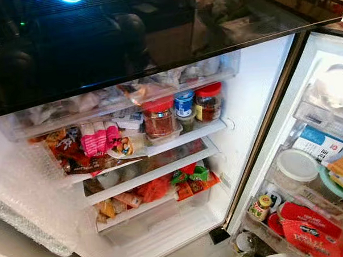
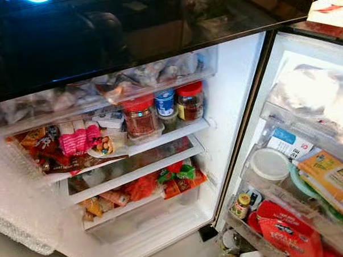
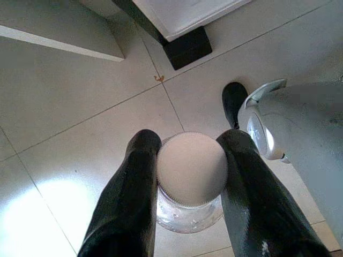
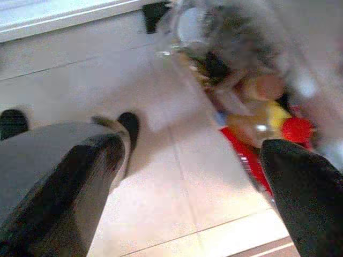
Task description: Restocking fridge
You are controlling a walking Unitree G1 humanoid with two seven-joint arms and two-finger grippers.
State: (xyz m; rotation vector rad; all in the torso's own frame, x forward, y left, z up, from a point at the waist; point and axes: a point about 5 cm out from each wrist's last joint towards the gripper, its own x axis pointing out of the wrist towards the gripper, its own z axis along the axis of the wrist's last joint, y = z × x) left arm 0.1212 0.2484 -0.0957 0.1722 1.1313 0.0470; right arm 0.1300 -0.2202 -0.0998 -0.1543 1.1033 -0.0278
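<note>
Left gripper (image 3: 187,176) hangs low over the pale tiled floor (image 3: 80,123), its two long black fingers (image 3: 128,198) closed against the sides of a clear glass jar with a white ribbed lid (image 3: 191,168); the jar sits between them, lid toward the camera. Right gripper (image 4: 187,176) also points at the floor, fingers spread wide with nothing between them; beyond it, blurred bottles and a red cap (image 4: 297,130) in a low door rack. Open white fridge (image 1: 247,102) ahead, glossy black upper panel (image 1: 128,39) above the cavity. On the upper glass shelf (image 1: 200,132): red-lidded jar of dark red contents (image 1: 158,119) at the front edge, blue-lidded tub (image 1: 184,104) and a second red-lidded jar (image 1: 208,102) toward the right wall, pink and red snack packets (image 1: 95,140) toward the left. Lower shelf holds green and orange packets (image 1: 188,182). Door rack at right carries a round white-lidded container (image 1: 296,165), a small yellow-capped bottle (image 1: 259,207), a red packet (image 1: 309,228).
</note>
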